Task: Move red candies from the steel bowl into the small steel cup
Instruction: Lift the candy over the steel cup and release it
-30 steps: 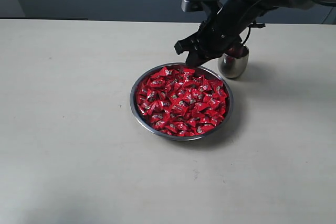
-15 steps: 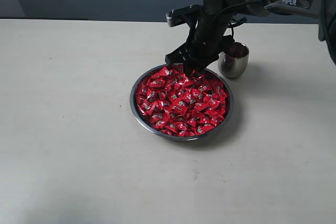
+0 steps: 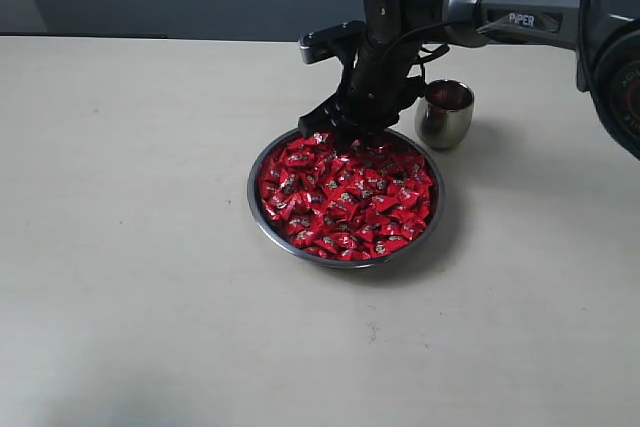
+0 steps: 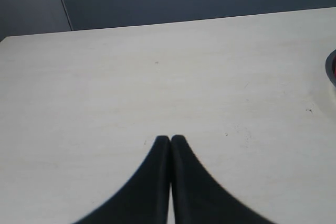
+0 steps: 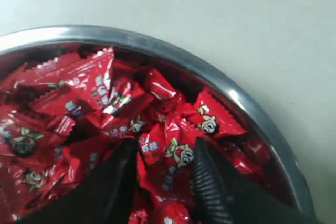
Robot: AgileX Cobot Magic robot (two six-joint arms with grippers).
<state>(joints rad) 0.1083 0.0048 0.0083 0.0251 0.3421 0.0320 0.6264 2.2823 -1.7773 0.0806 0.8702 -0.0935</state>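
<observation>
Right hand (image 5: pixel 164 153) astride red candies (image 5: pixel 79 85)

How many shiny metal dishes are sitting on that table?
2: the steel bowl, in the middle and full of red candies, and the small steel cup beside its far right rim.

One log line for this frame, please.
right hand: open, tips among candies at far edge of bowl | left hand: shut, clear of bowl | cup: upright beside bowl
</observation>
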